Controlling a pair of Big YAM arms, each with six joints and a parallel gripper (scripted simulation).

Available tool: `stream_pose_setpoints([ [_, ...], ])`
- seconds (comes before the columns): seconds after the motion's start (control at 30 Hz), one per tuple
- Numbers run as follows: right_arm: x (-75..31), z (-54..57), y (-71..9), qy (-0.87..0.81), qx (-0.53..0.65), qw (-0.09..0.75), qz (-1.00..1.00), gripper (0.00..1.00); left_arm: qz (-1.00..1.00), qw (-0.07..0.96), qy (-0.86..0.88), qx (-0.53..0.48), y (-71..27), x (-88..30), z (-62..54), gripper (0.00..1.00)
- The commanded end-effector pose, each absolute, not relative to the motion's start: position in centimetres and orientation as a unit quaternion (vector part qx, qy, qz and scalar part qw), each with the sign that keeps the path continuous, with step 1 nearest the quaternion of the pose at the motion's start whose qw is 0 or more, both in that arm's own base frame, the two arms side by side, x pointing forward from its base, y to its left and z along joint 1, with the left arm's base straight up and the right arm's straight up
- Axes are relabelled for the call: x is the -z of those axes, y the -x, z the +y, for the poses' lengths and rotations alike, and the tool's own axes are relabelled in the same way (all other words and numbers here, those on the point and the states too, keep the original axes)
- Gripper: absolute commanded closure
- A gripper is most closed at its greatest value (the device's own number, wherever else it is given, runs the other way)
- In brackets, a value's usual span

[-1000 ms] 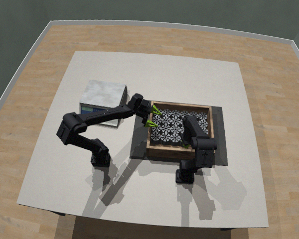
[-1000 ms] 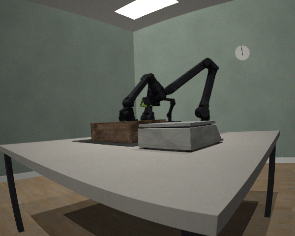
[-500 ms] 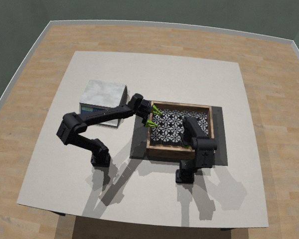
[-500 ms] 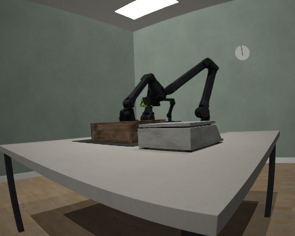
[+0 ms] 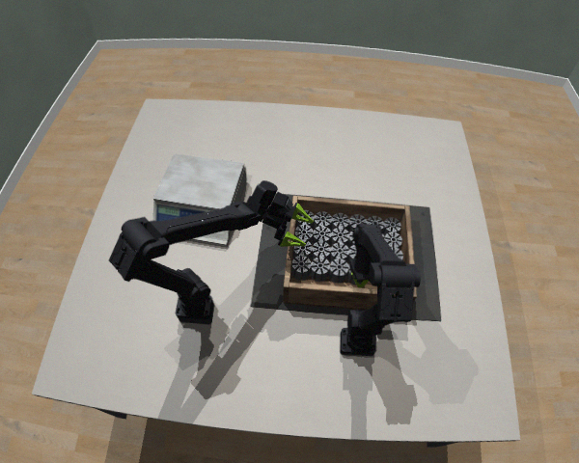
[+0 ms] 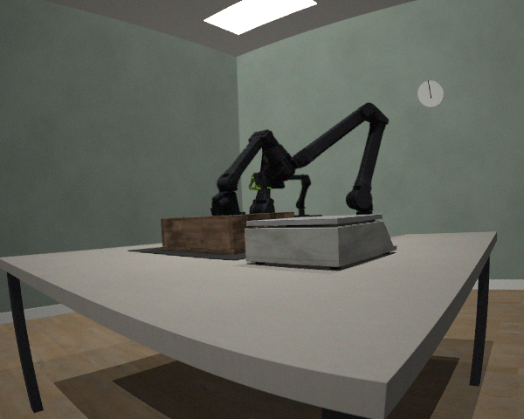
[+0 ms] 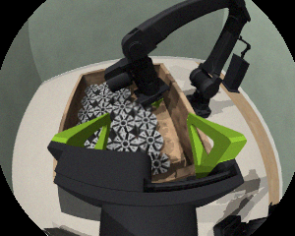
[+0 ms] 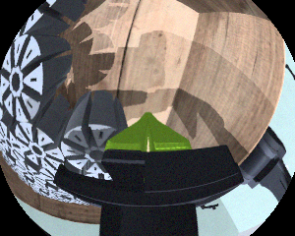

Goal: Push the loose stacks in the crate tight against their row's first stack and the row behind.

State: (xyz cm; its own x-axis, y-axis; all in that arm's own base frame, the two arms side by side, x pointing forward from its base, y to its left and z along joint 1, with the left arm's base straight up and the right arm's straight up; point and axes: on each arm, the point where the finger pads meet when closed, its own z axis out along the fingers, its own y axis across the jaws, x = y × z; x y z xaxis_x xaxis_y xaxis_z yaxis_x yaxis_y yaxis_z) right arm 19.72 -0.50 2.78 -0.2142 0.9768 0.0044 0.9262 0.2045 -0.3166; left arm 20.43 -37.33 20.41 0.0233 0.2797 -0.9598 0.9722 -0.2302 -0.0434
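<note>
The wooden crate (image 5: 329,295) (image 6: 199,235) holds rows of upright stacks of dark, slotted discs. The front row shows a stack at its left end (image 5: 301,263) (image 7: 159,163), a second stack (image 5: 320,265) (image 7: 150,140) and a third stack (image 5: 339,266) (image 7: 146,119). My right gripper (image 8: 147,116) is shut and empty, low in the crate. A stack (image 8: 84,147) stands right beside its fingers; whether they touch is unclear. My left gripper (image 5: 310,232) (image 7: 148,117) is open and empty above the crate's left end. The right arm hides stacks at the front right.
A bare strip of crate floor lies between the front row and the front wall. A scale (image 5: 200,179) (image 6: 293,245) stands left of the crate. The crate sits on a dark mat (image 5: 426,279). The right arm reaches over the front wall.
</note>
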Motion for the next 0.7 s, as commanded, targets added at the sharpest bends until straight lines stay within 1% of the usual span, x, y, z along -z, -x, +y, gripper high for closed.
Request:
stream_pose_setpoints([
  [0.0, -3.9, 0.3, -24.1, 0.621, -0.099, 0.077, -0.774, 1.0, 0.478, 0.395, -0.626, 0.473, -22.2, -23.9, -38.6, 0.0],
  [0.37, -4.0, 0.5, -25.3, 0.621, -0.1, 0.077, -0.774, 1.0, 0.478, 0.395, -0.626, 0.473, -22.2, -23.9, -38.6, 0.0],
  [0.57, -3.7, -0.8, -21.0, 0.617, -0.086, 0.064, -0.78, 1.0, 0.478, 0.395, -0.626, 0.473, -22.2, -23.9, -38.6, 0.0],
  [0.67, -3.7, -0.8, -20.8, 0.617, -0.085, 0.063, -0.78, 1.0, 0.478, 0.395, -0.626, 0.473, -22.2, -23.9, -38.6, 0.0],
])
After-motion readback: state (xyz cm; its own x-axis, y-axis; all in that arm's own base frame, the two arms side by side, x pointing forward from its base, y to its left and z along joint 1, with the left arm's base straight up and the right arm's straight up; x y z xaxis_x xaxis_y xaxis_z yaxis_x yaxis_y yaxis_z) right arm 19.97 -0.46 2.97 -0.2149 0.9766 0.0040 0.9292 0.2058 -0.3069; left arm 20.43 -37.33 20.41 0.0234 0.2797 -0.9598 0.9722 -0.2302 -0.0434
